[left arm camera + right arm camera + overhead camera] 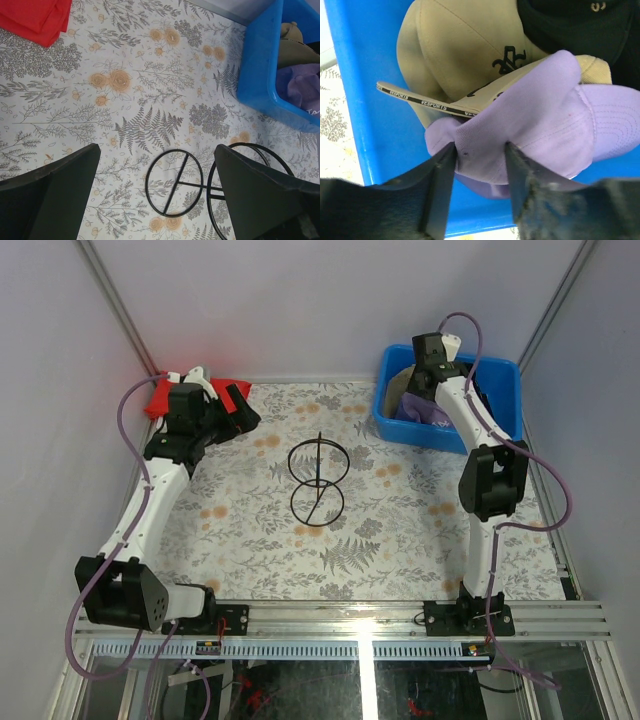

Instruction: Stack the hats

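The hats lie piled in a blue bin point(500, 375) at the back right. In the right wrist view a lavender hat point(555, 115) lies on top, over a tan hat point(455, 45) with a black logo, and a black hat point(575, 25) sits behind them. My right gripper point(480, 160) is down in the bin, its two fingers pressed against a bunched fold of the lavender hat's crown. My left gripper point(156, 150) hangs wide open over the floral table at the back left, holding nothing.
A black wire-frame stand point(317, 483) stands at mid-table and shows below the left gripper point(174, 183). A red folded cloth point(165, 395) lies in the back left corner. Grey walls close in the table on three sides.
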{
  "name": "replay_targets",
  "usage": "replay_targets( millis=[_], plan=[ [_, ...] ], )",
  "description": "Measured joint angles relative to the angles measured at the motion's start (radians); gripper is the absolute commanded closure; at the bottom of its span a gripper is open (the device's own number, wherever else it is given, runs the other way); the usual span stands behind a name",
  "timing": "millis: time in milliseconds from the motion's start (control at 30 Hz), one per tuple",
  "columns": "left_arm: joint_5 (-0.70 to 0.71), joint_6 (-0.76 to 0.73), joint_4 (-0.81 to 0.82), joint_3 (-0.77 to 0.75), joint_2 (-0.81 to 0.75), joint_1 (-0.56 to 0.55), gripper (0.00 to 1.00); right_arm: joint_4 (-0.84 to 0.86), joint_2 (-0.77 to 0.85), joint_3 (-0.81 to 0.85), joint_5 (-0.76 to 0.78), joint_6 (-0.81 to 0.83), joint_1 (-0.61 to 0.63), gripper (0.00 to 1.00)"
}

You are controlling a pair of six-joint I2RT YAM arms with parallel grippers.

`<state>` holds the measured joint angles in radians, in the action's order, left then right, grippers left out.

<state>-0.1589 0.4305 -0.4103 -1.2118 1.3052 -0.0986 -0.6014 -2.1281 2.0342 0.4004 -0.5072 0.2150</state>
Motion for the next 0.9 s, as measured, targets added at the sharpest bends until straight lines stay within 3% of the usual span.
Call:
replay_targets(
  millis=[167, 433, 500, 667, 900],
  plan=[
    [0.0, 0.0, -0.012, -0.005, 0.009, 0.0, 0.09, 0.009, 0.005, -0.026, 0.031, 0.004, 0.0, 1.0],
    [-0.034, 0.001, -0.024, -0.061, 0.047, 0.0, 0.4, 0.032, 0.131, -0.156, 0.034, 0.036, 0.0, 1.0],
    [-0.052, 0.003, -0.026, -0.068, 0.056, 0.0, 0.4, 0.031, 0.201, -0.195, 0.034, 0.043, 0.0, 1.0],
    [-0.114, 0.014, -0.026, -0.076, 0.058, -0.008, 0.24, 0.032, 0.4, -0.259, -0.002, 0.068, 0.0, 1.0],
    [-0.244, 0.044, -0.001, -0.15, 0.059, -0.06, 0.11, 0.061, 0.632, -0.328, -0.205, 0.123, -0.002, 1.0]
  ],
)
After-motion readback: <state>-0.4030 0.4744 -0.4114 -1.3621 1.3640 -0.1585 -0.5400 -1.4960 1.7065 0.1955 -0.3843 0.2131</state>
